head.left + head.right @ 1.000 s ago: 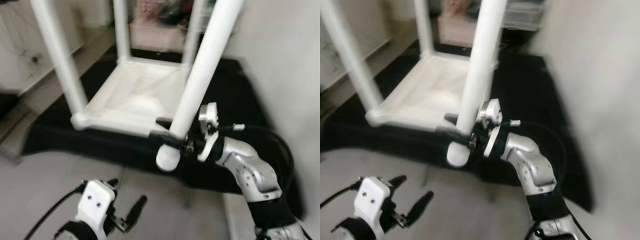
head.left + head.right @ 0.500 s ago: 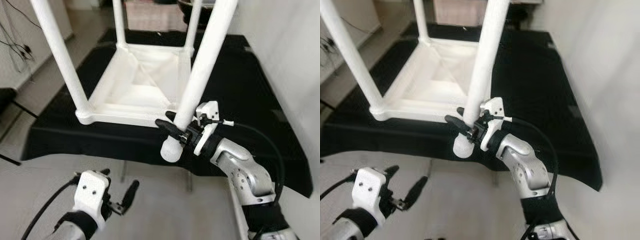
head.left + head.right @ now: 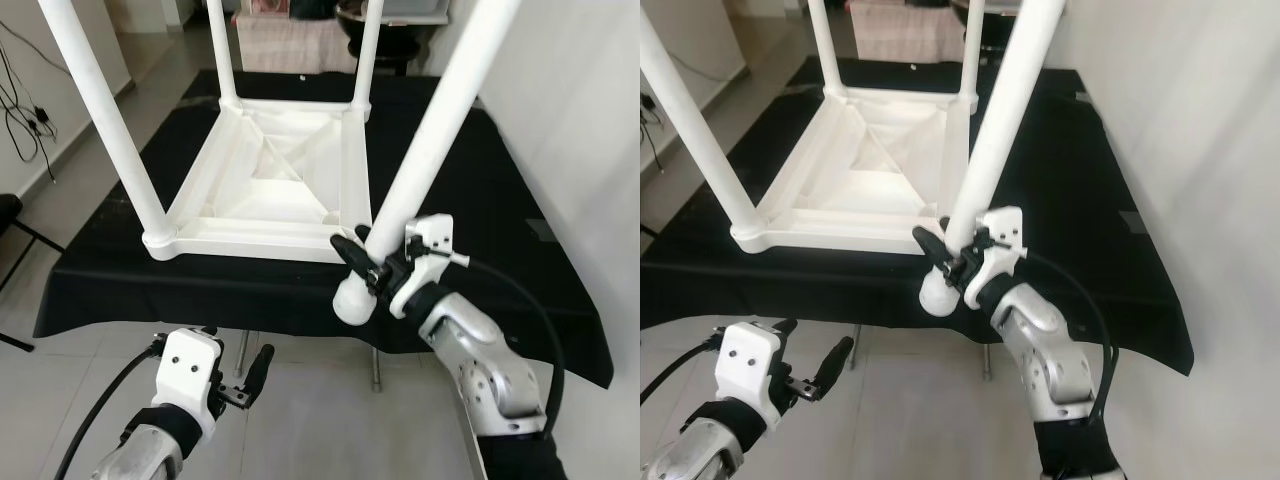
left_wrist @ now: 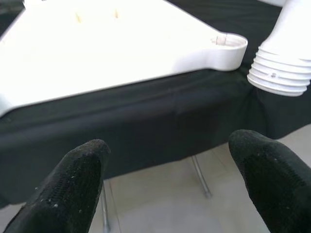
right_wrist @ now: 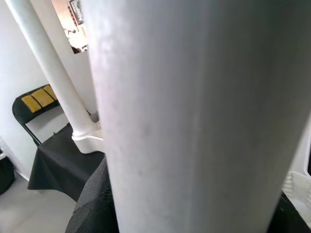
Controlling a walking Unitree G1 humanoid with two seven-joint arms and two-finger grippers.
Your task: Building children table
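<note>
- The children's table (image 3: 270, 180) lies upside down on the black-draped tabletop (image 3: 520, 250), its underside facing up.
- Three white legs already stand in their corners: one at the near left (image 3: 100, 115), one at the far left (image 3: 222, 50) and one at the far right (image 3: 366, 55).
- The near right corner socket (image 4: 228, 42) is bare, so by my reckoning three of four legs are done and one is left.
- That fourth leg (image 3: 425, 150) is in my right fingers (image 3: 368, 270), which are clamped around it close to its lower end, with the shaft leaning up and away to the right.
- Its ribbed, threaded end (image 4: 281, 73) hangs just off the near edge of the tabletop, near the empty socket but not touching it and not lined up over it.
- In the right wrist view the leg's shaft sits hard against the lens between my two dark pads, which confirms a firm grasp.
- My left fingers (image 3: 240, 375) are spread wide apart and hold nothing; they hover low, in front of the near edge of the tabletop and above its level.
- The left wrist view looks between those fingers toward the empty socket and the threaded end.
- What remains, as I judge it: bring the threaded end over the socket, stand the leg upright, seat it and twist it in.
</note>
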